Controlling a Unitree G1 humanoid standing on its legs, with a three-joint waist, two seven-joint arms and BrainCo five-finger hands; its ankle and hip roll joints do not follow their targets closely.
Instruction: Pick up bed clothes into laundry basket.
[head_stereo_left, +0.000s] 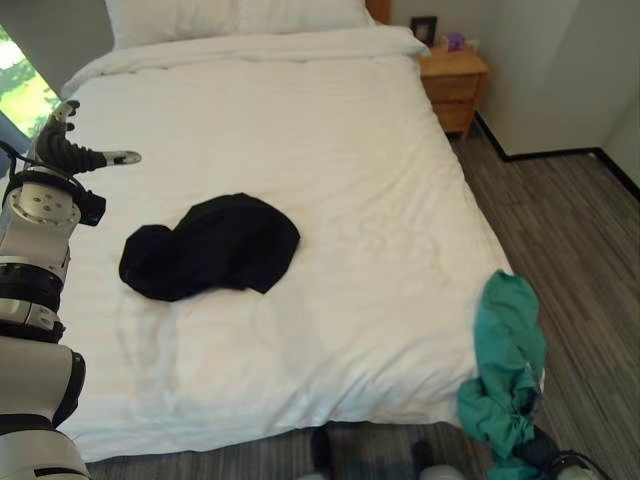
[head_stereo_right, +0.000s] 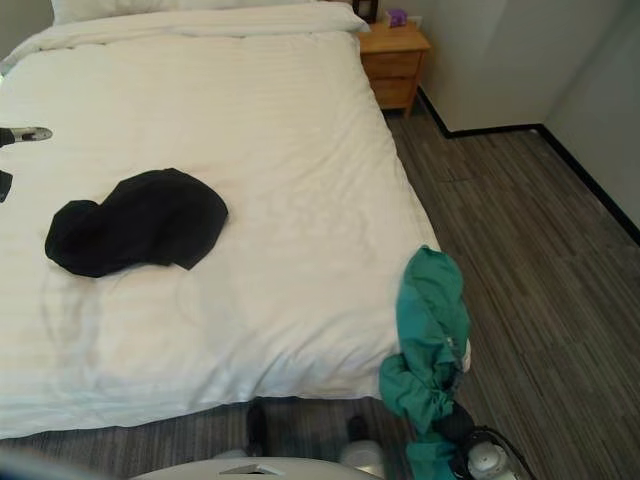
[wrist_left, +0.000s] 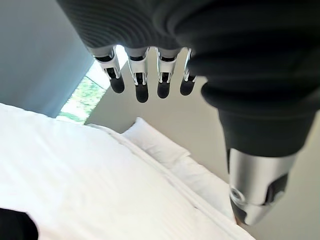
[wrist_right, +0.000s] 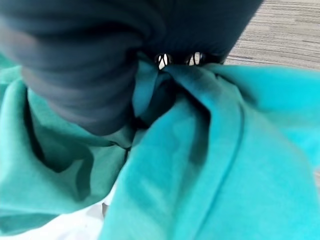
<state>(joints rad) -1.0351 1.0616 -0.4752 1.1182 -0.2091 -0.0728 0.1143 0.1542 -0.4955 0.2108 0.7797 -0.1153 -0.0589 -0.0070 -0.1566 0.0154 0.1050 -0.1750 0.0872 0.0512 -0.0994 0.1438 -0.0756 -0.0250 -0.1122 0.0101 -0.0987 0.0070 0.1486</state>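
Past the near right corner of the white bed (head_stereo_left: 330, 130), a teal garment (head_stereo_left: 508, 365) bunched and hanging over the grey wood-pattern floor (head_stereo_left: 570, 230), upper part resting against the mattress edge, lower folds gathered at the right hand (wrist_right: 75, 65). Right fingers (wrist_right: 162, 61) mostly buried in teal cloth in the right wrist view, two silver bits just visible past the dark cover, fabric wrapped tight around them and seemingly gripped. Well away from those fingers, across the bed toward the left side, a black garment (head_stereo_left: 210, 246) lying crumpled on the sheet, apart from both hands. Beyond and to the left of the black heap, left hand (head_stereo_left: 62, 148) raised above the bed's left edge, touching nothing; left fingers (wrist_left: 141, 80) straight and loosely spread in a row, thumb (wrist_left: 255, 192) set apart, nothing held between them. Ahead of the left fingers, white pillows (wrist_left: 165, 150) at the head of the bed and a bright window (wrist_left: 87, 92). Far beyond the right fingers, a wooden nightstand (head_stereo_left: 455, 85) beside the head of the bed, against the wall.
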